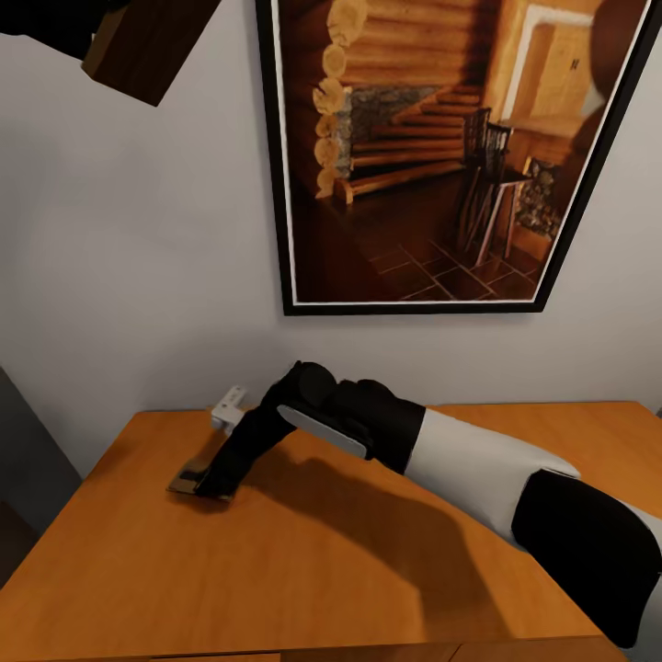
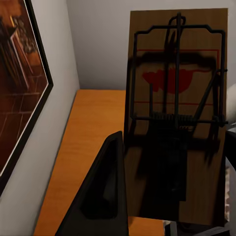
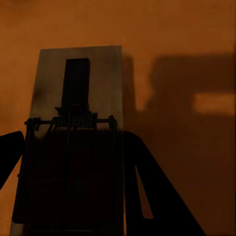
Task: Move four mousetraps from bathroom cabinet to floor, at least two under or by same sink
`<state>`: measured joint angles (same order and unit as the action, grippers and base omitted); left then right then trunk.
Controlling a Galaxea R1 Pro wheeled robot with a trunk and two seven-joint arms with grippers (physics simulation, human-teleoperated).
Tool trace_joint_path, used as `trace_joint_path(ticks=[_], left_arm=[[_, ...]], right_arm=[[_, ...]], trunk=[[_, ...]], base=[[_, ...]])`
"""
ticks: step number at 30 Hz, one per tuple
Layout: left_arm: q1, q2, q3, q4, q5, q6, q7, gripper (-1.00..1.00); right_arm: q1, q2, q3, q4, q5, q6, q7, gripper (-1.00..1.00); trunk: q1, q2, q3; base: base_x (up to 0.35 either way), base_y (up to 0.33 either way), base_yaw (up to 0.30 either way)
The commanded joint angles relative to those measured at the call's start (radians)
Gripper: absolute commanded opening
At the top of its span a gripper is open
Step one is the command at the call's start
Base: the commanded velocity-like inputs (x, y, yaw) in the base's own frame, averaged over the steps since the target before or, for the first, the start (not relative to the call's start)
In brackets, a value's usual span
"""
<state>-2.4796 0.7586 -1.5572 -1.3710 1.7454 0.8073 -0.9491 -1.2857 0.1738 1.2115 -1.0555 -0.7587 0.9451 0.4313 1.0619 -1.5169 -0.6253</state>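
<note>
At the left end of the orange-brown cabinet top [image 1: 368,561], a mousetrap [image 1: 190,482] lies flat. My right gripper [image 1: 216,471] reaches across to it. In the right wrist view the two dark fingers [image 3: 147,191] press against the long edges of this trap [image 3: 78,83], so the gripper is shut on it. My left gripper [image 2: 172,147] is raised high at the head view's upper left. It is shut on a second mousetrap [image 2: 177,73], held upright, with its wire bar, spring and red spot in plain sight. The same trap [image 1: 147,46] shows in the head view.
A small white object [image 1: 228,407] sits by the wall at the cabinet's back left, just behind the right gripper. A large black-framed picture [image 1: 432,156] hangs on the white wall above. The cabinet's left edge drops to a dark floor [image 1: 18,533].
</note>
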Motion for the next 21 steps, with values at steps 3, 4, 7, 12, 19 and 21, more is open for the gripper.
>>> trace_joint_path(ticks=[3, 4, 7, 12, 19, 21], left_arm=[[-0.004, 0.001, -0.013, 0.0, 0.008, 0.004, 0.0, -1.0], [-0.004, 0.0, -0.02, 0.0, 0.009, 0.004, 0.0, -1.0], [-0.004, 0.0, -0.041, 0.0, 0.01, 0.004, 0.0, -1.0], [-0.004, -0.001, -0.068, -0.001, 0.009, -0.021, 0.0, -1.0], [-0.004, -0.002, -0.149, -0.004, 0.012, -0.089, 0.0, -1.0], [-0.004, -0.003, -0.155, -0.006, 0.012, -0.092, 0.0, -1.0]], right_arm=[[-0.002, 0.001, -0.043, -0.038, 0.017, 0.038, 0.003, -1.0], [-0.002, 0.001, -0.051, -0.051, 0.02, 0.045, 0.002, -1.0], [-0.001, 0.001, -0.063, -0.083, 0.024, 0.053, 0.0, -1.0], [-0.001, 0.001, -0.079, -0.116, 0.025, 0.056, -0.001, -1.0], [-0.003, 0.001, -0.114, -0.122, 0.025, 0.058, -0.002, -1.0], [-0.003, 0.001, -0.115, -0.122, 0.025, 0.058, -0.001, -1.0]], trunk=[[0.0, -0.001, -0.001], [0.0, -0.001, -0.001], [0.0, -0.001, -0.001], [0.0, -0.001, -0.001], [0.0, -0.001, -0.001], [0.0, -0.001, -0.001]], base=[[0.0, 0.0, 0.0], [0.0, 0.0, 0.0], [0.0, 0.0, 0.0], [0.0, 0.0, 0.0], [-0.024, 0.0, 0.0], [-0.221, 0.0, 0.0]])
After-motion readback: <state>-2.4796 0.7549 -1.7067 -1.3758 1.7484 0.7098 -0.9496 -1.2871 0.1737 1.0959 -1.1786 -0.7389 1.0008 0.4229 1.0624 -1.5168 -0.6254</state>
